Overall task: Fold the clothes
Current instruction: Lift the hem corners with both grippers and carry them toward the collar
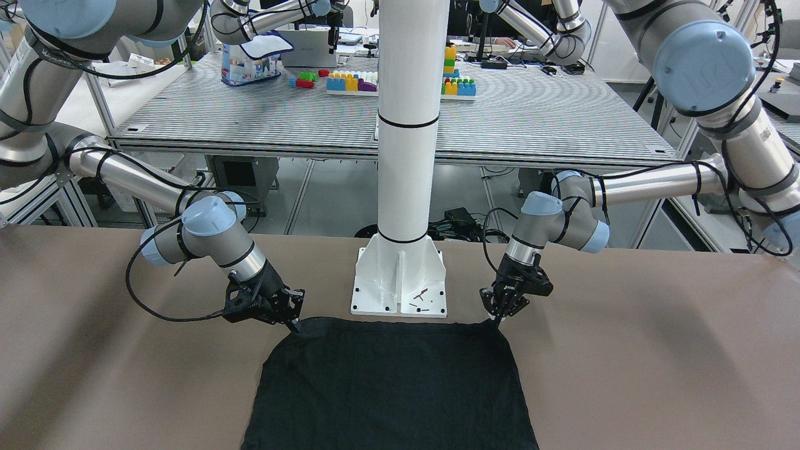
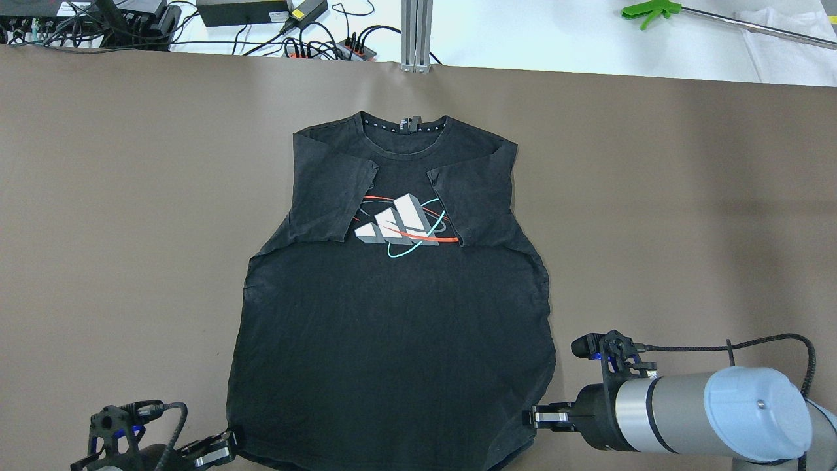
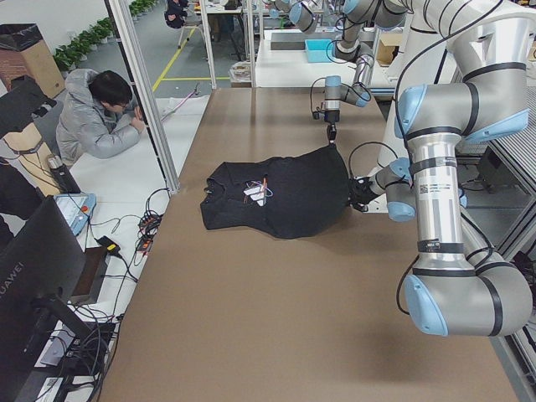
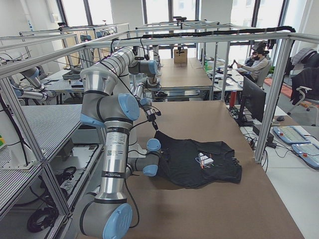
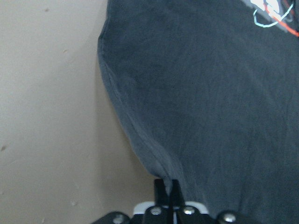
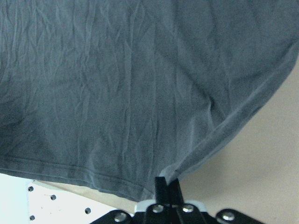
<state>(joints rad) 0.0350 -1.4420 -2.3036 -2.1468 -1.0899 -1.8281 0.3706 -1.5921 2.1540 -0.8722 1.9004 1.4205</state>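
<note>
— What does the garment look like?
— A black T-shirt with a white, red and cyan chest print and its sleeves folded inward, its hem end lifted off the brown counter.
— And the tools?
— The left tool and right tool each pinch a bottom corner of it.

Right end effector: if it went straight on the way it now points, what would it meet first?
The shirt. The right end effector is shut on the bottom hem corner and points across the shirt's lower part, so it would likely push into that fabric. Its downward tilt is hard to judge.
</note>
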